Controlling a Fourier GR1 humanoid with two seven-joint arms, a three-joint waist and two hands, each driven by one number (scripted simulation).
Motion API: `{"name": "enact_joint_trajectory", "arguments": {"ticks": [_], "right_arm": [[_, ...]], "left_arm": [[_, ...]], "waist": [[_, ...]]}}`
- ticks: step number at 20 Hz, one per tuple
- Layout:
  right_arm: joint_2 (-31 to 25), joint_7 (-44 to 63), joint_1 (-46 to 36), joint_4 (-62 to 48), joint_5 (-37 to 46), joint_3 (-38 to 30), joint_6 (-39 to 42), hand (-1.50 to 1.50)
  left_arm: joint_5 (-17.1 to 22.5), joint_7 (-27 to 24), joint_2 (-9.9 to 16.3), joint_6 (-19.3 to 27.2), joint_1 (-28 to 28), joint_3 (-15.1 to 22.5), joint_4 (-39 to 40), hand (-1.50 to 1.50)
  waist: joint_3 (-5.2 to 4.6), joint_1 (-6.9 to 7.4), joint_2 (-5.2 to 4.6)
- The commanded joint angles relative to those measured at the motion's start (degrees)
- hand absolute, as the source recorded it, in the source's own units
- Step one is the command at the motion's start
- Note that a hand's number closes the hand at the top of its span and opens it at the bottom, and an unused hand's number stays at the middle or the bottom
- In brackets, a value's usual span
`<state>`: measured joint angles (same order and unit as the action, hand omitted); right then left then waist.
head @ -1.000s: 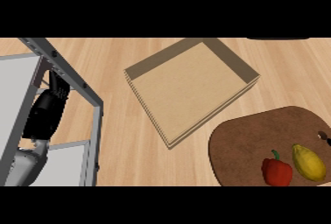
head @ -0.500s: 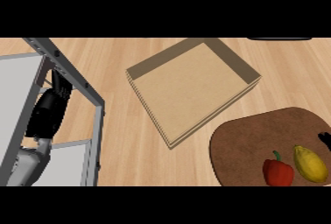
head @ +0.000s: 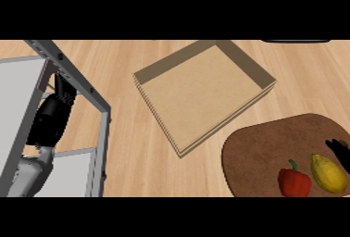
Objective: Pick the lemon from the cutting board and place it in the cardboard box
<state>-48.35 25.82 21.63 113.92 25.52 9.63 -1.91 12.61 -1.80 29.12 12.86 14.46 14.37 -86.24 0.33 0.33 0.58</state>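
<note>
A yellow lemon lay beside a red pepper on the brown cutting board at near right, the right hand's straight fingers open just beyond it, the cardboard box farther left.

The left forearm has a smooth light grey shell with a rounded shape, and it shows a soft shine on its upper side. Above it the wrist part is black and looks like a thick cylinder, a little glossy. It ends in the left hand, which is black too, with thin dark fingers. Of the right hand only some slim black fingers are visible at the right edge of the view; they are matte and narrow. I cannot see any cables, screws or markings.
</note>
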Motion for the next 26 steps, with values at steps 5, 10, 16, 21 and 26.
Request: {"name": "enact_joint_trajectory", "arguments": {"ticks": [5, 10, 16, 21, 26], "right_arm": [[2.68, -0.17, -3.30, -6.00, 1.45, 2.57, 1.92, -1.50], [4.35, -0.02, -3.40, -7.03, 3.69, 4.44, 1.86, -1.50], [5.85, -0.75, -5.23, -11.77, 7.20, 5.90, 1.05, -1.50], [4.95, -2.87, -5.25, -15.67, 7.57, 3.85, 0.82, -1.50], [6.38, -2.37, -8.52, -17.06, 7.92, 5.57, 3.27, 1.50]], "left_arm": [[0.11, 3.93, -4.04, -5.36, 0.44, 7.33, -2.47, 0.00], [-0.89, 2.37, -5.49, -5.27, 1.13, 6.81, 0.79, 0.00], [-2.37, 3.93, -6.42, -4.33, 0.14, 7.85, -1.67, 0.00], [-0.98, 2.37, -5.30, -6.73, -1.12, 5.56, -0.89, 0.00], [-2.20, 3.28, -6.81, -6.25, -1.36, 6.80, -1.49, 0.00]], "waist": [[-0.26, -0.41, -0.75], [-0.31, -1.23, -0.86], [-0.27, -1.11, -0.72], [-0.30, -1.39, -0.67], [-0.32, -0.97, -0.74]]}}
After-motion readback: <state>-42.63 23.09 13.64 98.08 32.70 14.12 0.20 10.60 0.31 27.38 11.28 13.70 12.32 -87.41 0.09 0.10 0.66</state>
